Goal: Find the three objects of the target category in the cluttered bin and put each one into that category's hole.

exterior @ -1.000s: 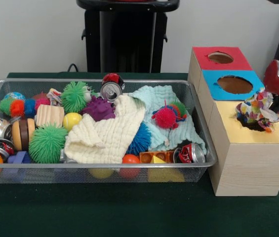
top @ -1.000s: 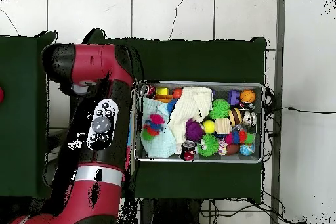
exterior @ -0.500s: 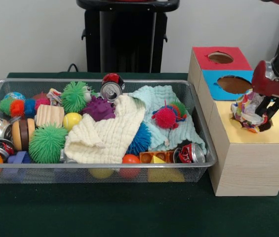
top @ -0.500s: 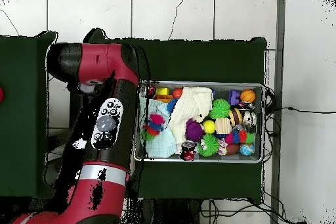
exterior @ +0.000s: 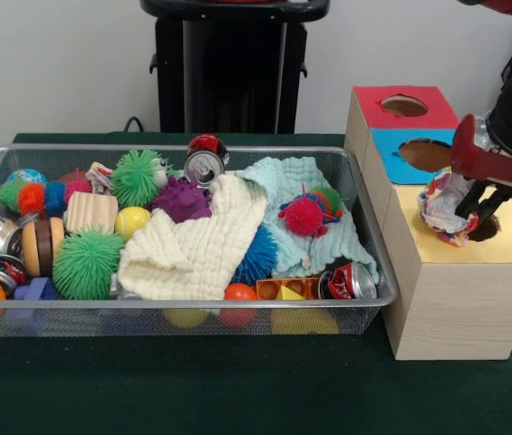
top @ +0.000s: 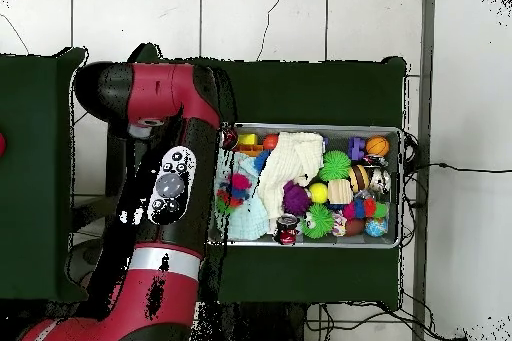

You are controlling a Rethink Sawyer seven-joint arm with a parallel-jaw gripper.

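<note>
A crumpled, many-coloured patterned cloth (exterior: 446, 207) hangs at the left rim of the dark hole (exterior: 488, 227) in the yellow top of the wooden box (exterior: 459, 299). My gripper (exterior: 480, 208) is down over that hole, shut on the cloth's right side. In the wire bin (exterior: 2, 319) a cream waffle cloth (exterior: 192, 245) lies over a pale teal cloth (exterior: 301, 181). In the overhead view my red arm (top: 165, 197) covers the box and the gripper; the cream cloth (top: 290, 162) shows in the bin (top: 305, 127).
Behind the yellow top are a blue top with a hole (exterior: 429, 154) and a red one (exterior: 405, 106). The bin also holds spiky balls (exterior: 86, 263), crushed cans (exterior: 204, 167), a wooden block (exterior: 91, 212) and small balls. A black stand (exterior: 233, 63) rises behind the bin.
My gripper has moved left over the yellow top. The patterned cloth has shifted left with it, uncovering most of the hole. The bin's contents have not moved.
</note>
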